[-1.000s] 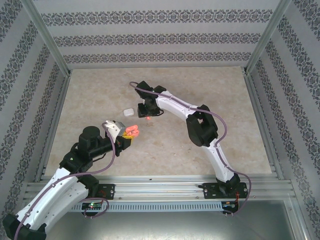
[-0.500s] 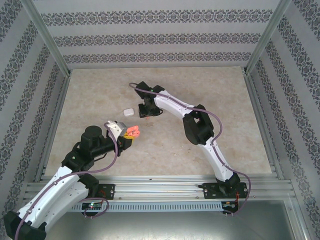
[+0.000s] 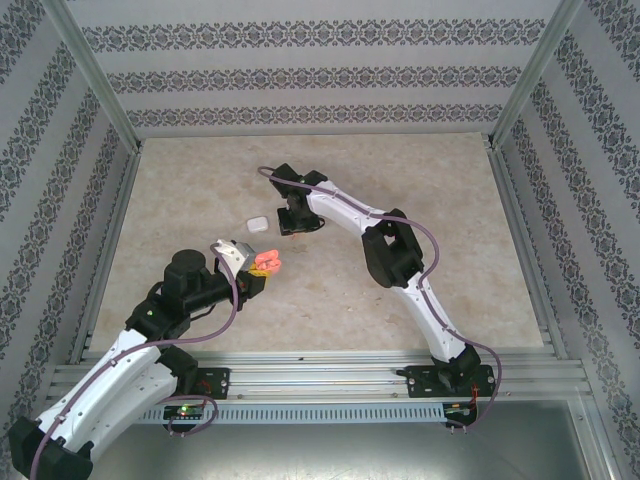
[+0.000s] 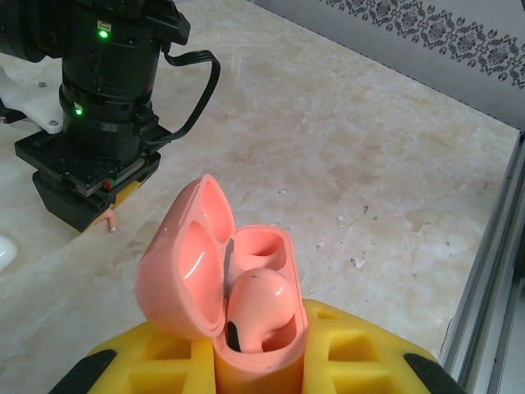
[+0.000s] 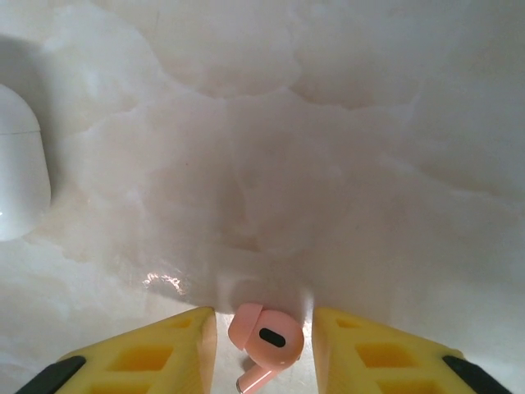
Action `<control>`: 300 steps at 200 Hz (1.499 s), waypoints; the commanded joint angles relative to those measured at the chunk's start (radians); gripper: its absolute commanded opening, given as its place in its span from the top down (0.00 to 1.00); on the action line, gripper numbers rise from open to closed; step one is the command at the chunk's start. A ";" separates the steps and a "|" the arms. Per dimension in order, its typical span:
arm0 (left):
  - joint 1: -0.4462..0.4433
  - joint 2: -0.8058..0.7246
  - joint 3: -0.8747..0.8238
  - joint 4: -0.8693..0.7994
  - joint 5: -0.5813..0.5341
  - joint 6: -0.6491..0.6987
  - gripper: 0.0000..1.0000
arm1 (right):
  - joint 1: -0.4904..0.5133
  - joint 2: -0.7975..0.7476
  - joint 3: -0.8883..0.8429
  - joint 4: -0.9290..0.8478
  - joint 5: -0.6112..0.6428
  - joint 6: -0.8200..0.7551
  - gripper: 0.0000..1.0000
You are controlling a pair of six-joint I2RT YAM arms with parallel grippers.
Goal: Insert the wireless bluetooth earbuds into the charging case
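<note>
Earbud 1 (image 4: 258,305), salmon, in the left wrist view sits inside the open salmon charging case (image 4: 197,271), clamped by the left gripper (image 4: 258,363). Right wrist: earbud 2 (image 5: 267,338) lies on the worktop (image 5: 344,148) between the slightly parted jaws of the right gripper (image 5: 264,314). From above, a white case (image 3: 257,224) lies just beside that gripper.

White-and-black arms (image 3: 345,210); purple cables (image 3: 440,255); yellow jaws

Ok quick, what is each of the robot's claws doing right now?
Left gripper: shut on the open salmon case, one seated earbud inside.
Right gripper: open, fingers either side of a loose salmon earbud on the table, not yet gripping it.
</note>
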 commanded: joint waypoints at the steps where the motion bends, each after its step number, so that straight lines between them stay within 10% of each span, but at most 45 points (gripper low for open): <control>1: 0.000 -0.003 -0.012 0.048 0.019 0.021 0.99 | -0.004 0.026 0.026 -0.033 -0.008 -0.015 0.67; 115: -0.001 -0.004 -0.013 0.086 0.026 -0.017 0.99 | 0.003 -0.141 -0.090 -0.010 0.057 -0.073 0.77; 300: -0.001 0.117 0.121 0.225 0.252 -0.125 0.99 | 0.155 -1.170 -0.875 0.483 0.137 -0.275 0.80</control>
